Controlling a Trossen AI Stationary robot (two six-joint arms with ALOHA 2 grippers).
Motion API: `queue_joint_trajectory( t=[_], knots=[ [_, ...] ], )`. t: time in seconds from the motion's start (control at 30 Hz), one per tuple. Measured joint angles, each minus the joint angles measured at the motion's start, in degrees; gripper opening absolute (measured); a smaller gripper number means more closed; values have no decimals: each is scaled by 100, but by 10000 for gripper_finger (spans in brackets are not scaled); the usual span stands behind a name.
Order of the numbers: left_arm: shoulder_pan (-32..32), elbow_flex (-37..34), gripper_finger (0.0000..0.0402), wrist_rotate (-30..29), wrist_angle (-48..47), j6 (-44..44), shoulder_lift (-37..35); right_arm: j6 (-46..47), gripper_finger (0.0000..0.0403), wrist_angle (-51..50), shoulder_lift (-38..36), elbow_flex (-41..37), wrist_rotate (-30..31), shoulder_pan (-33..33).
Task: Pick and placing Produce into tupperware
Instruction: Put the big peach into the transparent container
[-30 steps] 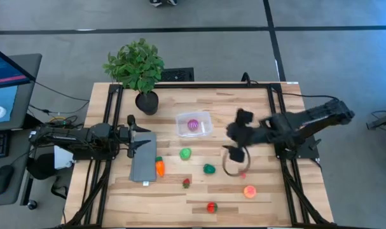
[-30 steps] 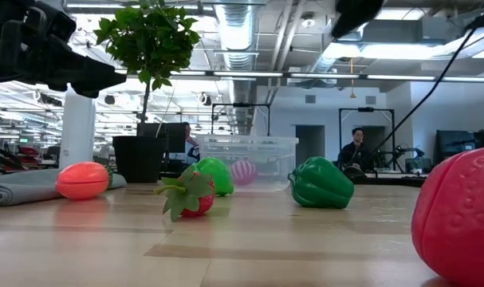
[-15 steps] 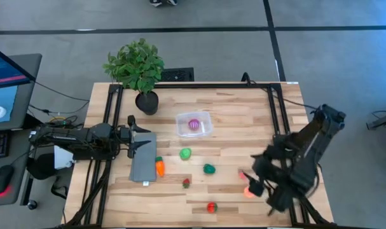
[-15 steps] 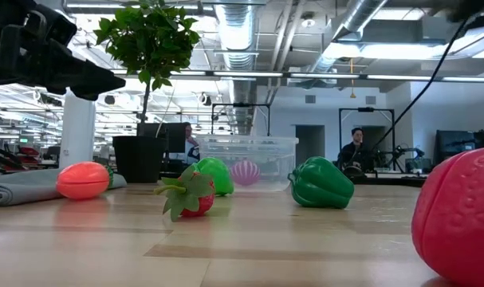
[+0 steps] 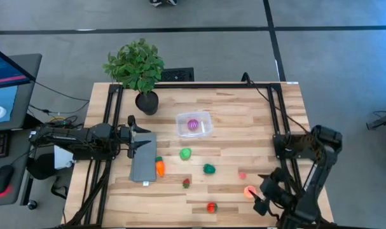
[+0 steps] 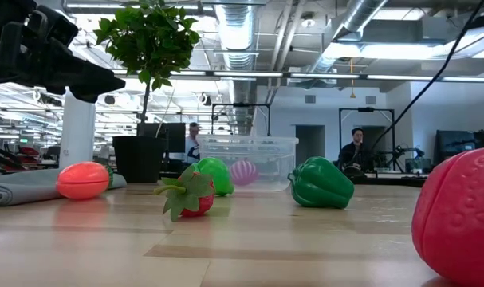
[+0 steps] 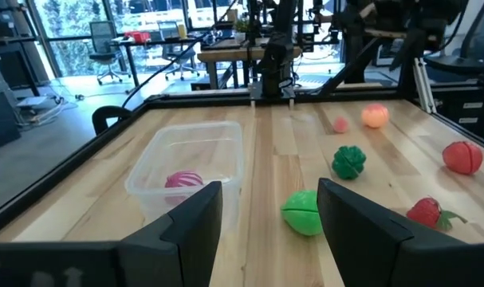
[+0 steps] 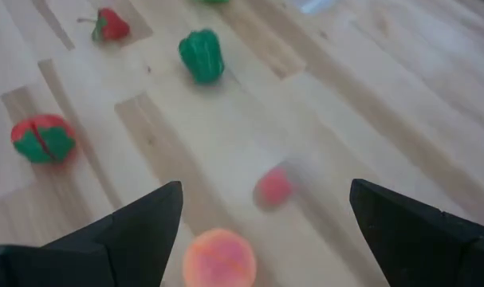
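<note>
High view: right gripper [image 5: 261,205] hangs near the table's front right corner, fingers spread and empty, just beside the peach toy fruit [image 5: 249,191]; a small pink piece [image 5: 241,174] lies close by. Tupperware [image 5: 194,124] sits mid-table and holds one purple-pink item [image 5: 193,125]. Left gripper [image 5: 130,141] waits over the grey slab [image 5: 143,156], fingers apart, empty.

Risk: the peach fruit is round and near the table edge, so an off-centre close could squirt it off the table. The pink piece, blurred in the right wrist view, may be nudged.

Clear tupperware [image 5: 194,124]; pink-purple striped fruit [image 5: 193,124]; dark green pepper [image 5: 209,169].
</note>
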Motion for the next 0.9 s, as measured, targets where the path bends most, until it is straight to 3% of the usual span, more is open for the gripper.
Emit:
queue_joint_trajectory(
  t=[0.57,0.9],
  knots=[
    [2,0,197,0,-55,-18,0,189,384,54,932,2,-491,210],
    [0,1,197,-38,-162,-18,0,224,386,399,1026,4,-484,154]
  ],
)
